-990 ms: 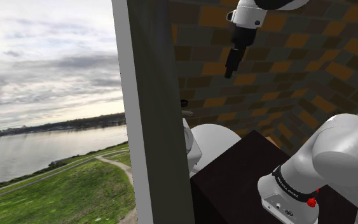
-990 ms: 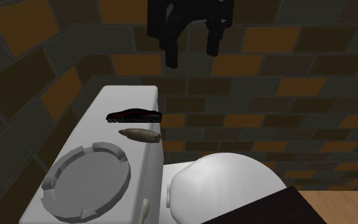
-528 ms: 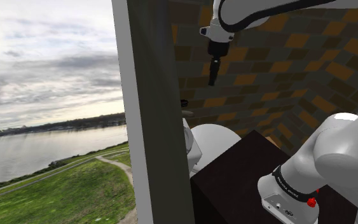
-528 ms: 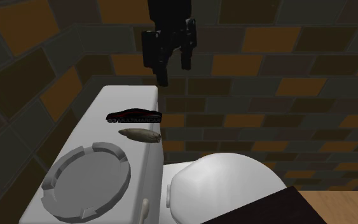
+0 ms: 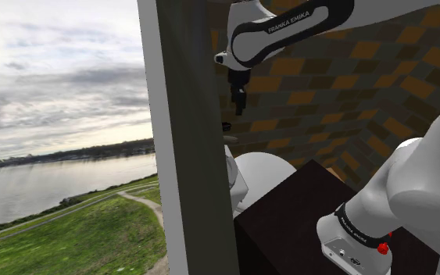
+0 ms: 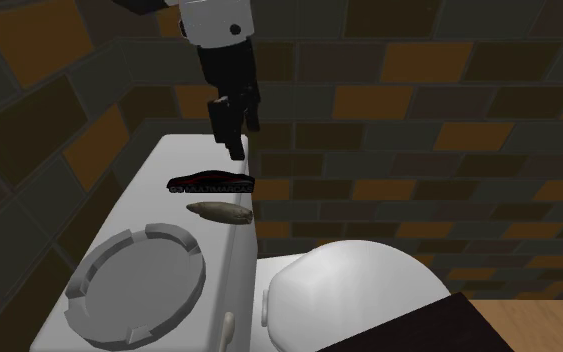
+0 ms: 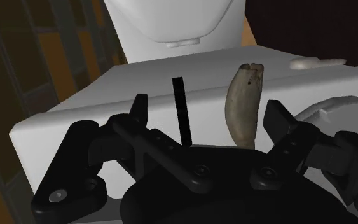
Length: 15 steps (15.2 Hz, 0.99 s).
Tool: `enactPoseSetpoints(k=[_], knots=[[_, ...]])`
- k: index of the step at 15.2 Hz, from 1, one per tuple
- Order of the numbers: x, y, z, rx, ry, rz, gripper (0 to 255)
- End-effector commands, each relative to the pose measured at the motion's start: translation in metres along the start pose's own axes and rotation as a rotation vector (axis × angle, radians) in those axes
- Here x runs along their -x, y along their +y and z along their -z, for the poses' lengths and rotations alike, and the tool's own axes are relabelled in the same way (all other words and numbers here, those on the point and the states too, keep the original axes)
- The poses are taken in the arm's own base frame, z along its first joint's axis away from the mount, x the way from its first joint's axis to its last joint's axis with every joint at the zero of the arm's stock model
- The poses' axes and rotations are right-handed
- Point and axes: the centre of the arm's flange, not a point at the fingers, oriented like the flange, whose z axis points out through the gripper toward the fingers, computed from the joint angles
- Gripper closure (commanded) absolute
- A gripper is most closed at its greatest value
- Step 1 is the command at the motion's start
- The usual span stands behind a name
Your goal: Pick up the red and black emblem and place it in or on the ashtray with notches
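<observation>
The red and black emblem point(image 6: 210, 182), a flat car-shaped badge, lies near the far end of a white toilet tank lid point(image 6: 154, 205). In the wrist view the emblem point(image 7: 180, 118) appears edge-on as a thin black bar. The grey ashtray with notches point(image 6: 139, 284) sits at the lid's near end, and its rim point(image 7: 327, 113) curves past one fingertip. My gripper point(image 6: 231, 140) hangs open just above the emblem, touching nothing. Seen from the wrist, the gripper point(image 7: 208, 118) has its fingers point(image 7: 139, 109) standing wide apart over the lid. In the shoulder view the gripper point(image 5: 239, 104) points down beside a wall edge.
A brownish tooth-shaped object point(image 6: 220, 211) lies between emblem and ashtray; it point(image 7: 244, 108) sits between the fingers in the wrist view. Below the tank are the white toilet seat point(image 6: 354, 295) and the dark stand point(image 5: 304, 226). Brick walls point(image 6: 439, 130) close in behind.
The arm has swung toward the shoulder view's left and come down, bringing the gripper from high above the tank to just over the emblem. The fingers stay open.
</observation>
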Motion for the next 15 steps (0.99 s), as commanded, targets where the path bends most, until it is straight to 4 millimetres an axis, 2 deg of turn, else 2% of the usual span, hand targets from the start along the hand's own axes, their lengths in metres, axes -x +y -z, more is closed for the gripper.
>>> enactPoseSetpoints(k=[1, 3, 4, 11, 15], knots=[[-0.018, 0.006, -0.015, 0.014, -0.01, 0.094, 0], [-0.04, 0.01, -0.031, 0.028, -0.021, 0.183, 0], [-0.041, 0.01, -0.033, 0.029, -0.022, 0.19, 0], [-0.041, 0.011, -0.073, 0.029, -0.022, 0.19, 0], [-0.041, 0.011, -0.073, 0.029, -0.022, 0.19, 0]])
